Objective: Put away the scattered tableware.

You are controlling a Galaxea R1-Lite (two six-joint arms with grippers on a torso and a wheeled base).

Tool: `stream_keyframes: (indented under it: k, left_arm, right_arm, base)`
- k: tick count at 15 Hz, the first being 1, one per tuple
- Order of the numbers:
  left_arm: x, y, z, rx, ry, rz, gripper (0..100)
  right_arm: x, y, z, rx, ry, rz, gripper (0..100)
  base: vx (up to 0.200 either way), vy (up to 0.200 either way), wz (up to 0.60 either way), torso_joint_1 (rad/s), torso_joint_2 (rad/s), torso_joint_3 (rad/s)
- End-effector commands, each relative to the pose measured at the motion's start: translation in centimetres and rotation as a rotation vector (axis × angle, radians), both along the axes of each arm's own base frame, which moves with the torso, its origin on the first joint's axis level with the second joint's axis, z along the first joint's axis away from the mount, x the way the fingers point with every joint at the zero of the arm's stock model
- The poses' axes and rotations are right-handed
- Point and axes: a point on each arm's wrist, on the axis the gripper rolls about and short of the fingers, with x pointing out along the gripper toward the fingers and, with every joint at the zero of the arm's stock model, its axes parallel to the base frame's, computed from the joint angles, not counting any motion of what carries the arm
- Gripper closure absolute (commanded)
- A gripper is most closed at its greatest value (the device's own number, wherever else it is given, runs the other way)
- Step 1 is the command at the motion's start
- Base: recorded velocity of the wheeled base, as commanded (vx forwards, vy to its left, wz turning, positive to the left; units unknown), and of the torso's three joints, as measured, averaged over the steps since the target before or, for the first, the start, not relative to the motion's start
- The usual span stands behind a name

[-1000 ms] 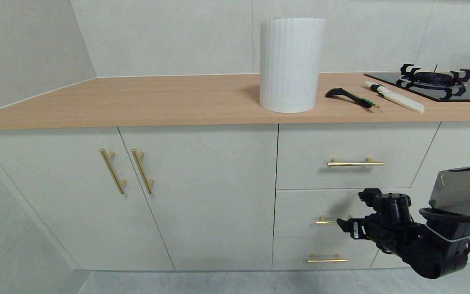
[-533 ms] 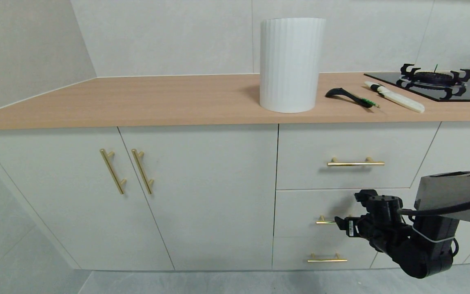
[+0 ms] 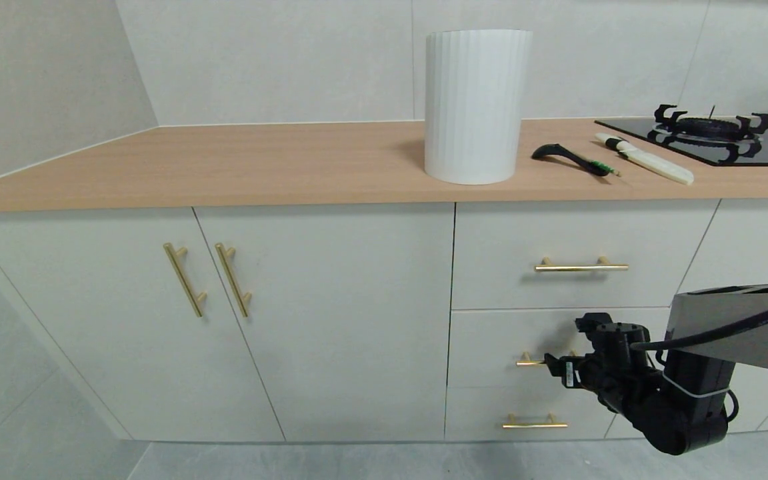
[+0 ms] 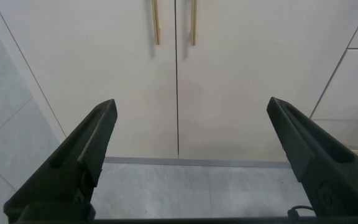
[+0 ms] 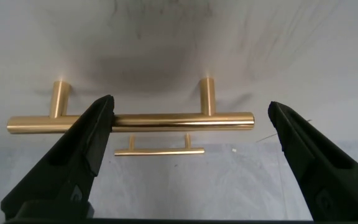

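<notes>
On the wooden counter (image 3: 257,163) a black-handled utensil (image 3: 569,159) and a white knife (image 3: 647,159) lie to the right of a tall white ribbed container (image 3: 474,107). My right gripper (image 3: 555,366) is low in front of the drawers, at the middle drawer's gold handle (image 3: 532,362). In the right wrist view the gripper (image 5: 190,121) is open, with that handle (image 5: 129,121) running across between its fingers, close to the drawer front. My left gripper (image 4: 191,118) is open and empty, facing the lower cabinet doors.
A black gas hob (image 3: 711,137) occupies the counter's right end. Two cabinet doors with gold handles (image 3: 184,279) are on the left. Top drawer handle (image 3: 581,267) and bottom drawer handle (image 3: 534,423) sit above and below the gripper. Grey floor (image 4: 185,186) lies below.
My right arm has shifted a little to the left, bringing its gripper closer to the middle drawer's handle. The items on the counter have not moved.
</notes>
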Motion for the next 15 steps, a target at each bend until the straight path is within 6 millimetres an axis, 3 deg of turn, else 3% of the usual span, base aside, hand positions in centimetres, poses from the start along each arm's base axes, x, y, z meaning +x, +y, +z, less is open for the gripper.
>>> stream_keyframes:
  k: [1,11,14,15]
  left_arm:
    - [0.0,0.0,0.0,0.001,0.000,0.001,0]
    - [0.0,0.0,0.0,-0.001,0.000,0.001,0]
    - [0.0,0.0,0.0,-0.001,0.000,0.001,0]
    - [0.0,0.0,0.0,-0.001,0.000,0.001,0]
  right_arm:
    - [-0.1,0.0,-0.3,-0.004,0.014,0.002,0]
    - [-1.0,-0.2,0.0,-0.011,0.040,0.005,0]
    - [-3.0,-0.4,2.9,-0.002,0.080,0.037,0]
    - [-4.2,-0.5,5.2,0.036,0.105,0.097,0]
  base:
    - [0.000,0.000,0.00,0.000,0.00,0.000]
    - [0.000,0.000,0.00,0.000,0.00,0.000]
    - [0.000,0.000,0.00,0.000,0.00,0.000]
    - [0.000,0.000,0.00,0.000,0.00,0.000]
